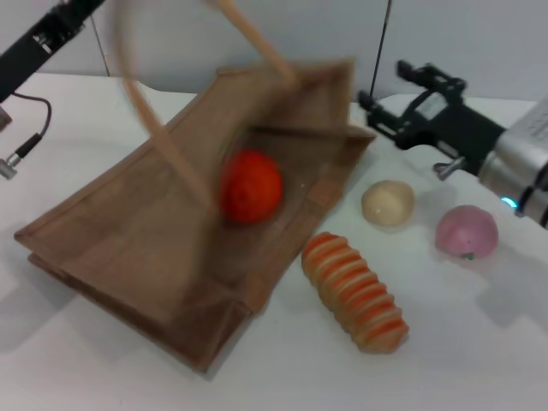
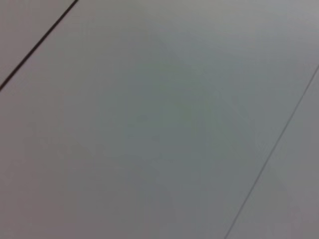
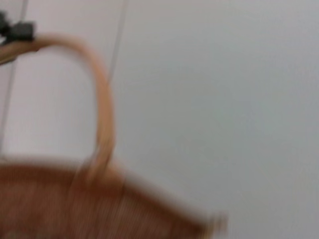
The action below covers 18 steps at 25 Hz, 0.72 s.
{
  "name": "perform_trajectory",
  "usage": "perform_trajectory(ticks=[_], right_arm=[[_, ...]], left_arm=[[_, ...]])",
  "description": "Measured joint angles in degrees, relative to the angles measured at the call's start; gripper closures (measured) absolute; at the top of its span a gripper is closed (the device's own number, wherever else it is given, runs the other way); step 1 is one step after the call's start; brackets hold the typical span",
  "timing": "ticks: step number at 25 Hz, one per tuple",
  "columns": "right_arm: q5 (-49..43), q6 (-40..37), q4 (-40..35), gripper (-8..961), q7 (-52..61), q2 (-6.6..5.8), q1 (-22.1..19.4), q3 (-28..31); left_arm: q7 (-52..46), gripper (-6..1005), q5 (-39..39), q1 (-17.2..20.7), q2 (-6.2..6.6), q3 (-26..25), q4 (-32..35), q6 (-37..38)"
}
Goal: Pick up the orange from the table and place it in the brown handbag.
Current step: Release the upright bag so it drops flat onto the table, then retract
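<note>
The orange (image 1: 250,187) lies inside the brown handbag (image 1: 128,240), which rests tilted on the white table (image 1: 479,342) with its mouth facing me. One of the bag's beige handles (image 1: 137,81) is pulled up and out of the top of the head view. My left arm (image 1: 43,38) reaches in from the top left. In the right wrist view a dark piece of my left gripper (image 3: 17,31) clamps the top of a handle (image 3: 102,99). My right gripper (image 1: 390,90) is open and empty, just past the bag's far right corner.
An orange-and-cream striped bread roll (image 1: 355,291) lies right of the bag. A beige round fruit (image 1: 388,204) and a pink round fruit (image 1: 466,231) sit farther right, under the right arm. A cable (image 1: 21,145) hangs at the left edge.
</note>
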Motion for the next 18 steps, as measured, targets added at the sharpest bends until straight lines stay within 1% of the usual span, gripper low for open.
perform_trajectory(ticks=[4, 6, 8, 12, 18], right_arm=[[0.1, -1.1, -0.5, 245, -0.1, -0.01, -1.6, 4.2], [0.1, -1.1, -0.5, 245, -0.2, -0.01, -1.7, 4.7], [0.1, -1.2, -0.5, 245, -0.2, -0.01, -2.1, 5.2], [0.2, -1.3, -0.6, 245, -0.2, 0.01, -3.1, 7.0], [0.2, -2.8, -1.2, 248, -0.3, 0.09, -5.4, 12.3]], left_arm=[[2.9, 741, -0.1, -0.4, 0.23, 0.0, -2.1, 2.2], [4.0, 728, 0.0, -0.6, 0.24, 0.0, -2.6, 3.7], [5.1, 649, 0.0, -0.6, 0.05, 0.0, -2.7, 5.0], [9.4, 491, -0.2, -0.7, -0.79, 0.0, -2.7, 9.3], [17.8, 488, -1.6, -0.9, -2.95, 0.0, -3.0, 15.5]])
